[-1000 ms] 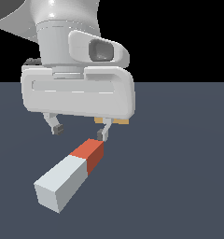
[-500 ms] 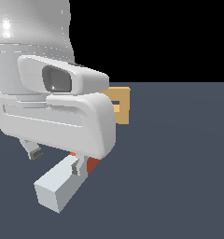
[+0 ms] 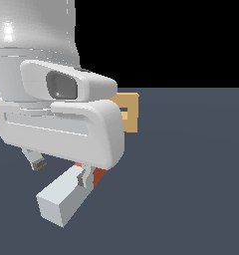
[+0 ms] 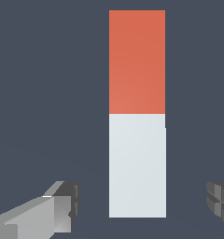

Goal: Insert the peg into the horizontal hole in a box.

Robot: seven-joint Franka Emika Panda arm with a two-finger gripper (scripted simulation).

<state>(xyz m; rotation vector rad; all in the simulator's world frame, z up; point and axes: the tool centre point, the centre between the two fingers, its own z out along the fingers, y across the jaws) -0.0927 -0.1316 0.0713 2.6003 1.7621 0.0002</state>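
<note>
Peg [image 4: 137, 116] flat on floor, gripper [image 4: 142, 205] spread wide astride it, not touching

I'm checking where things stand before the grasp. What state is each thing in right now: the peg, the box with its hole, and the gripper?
peg: lying flat on the floor, not gripped, lined up between the fingers.
gripper: open, fingers either side of the peg's white half, no contact visible.
box: upright behind the arm, mostly hidden by it.
hole: only an edge shows; nothing visibly in it.
</note>
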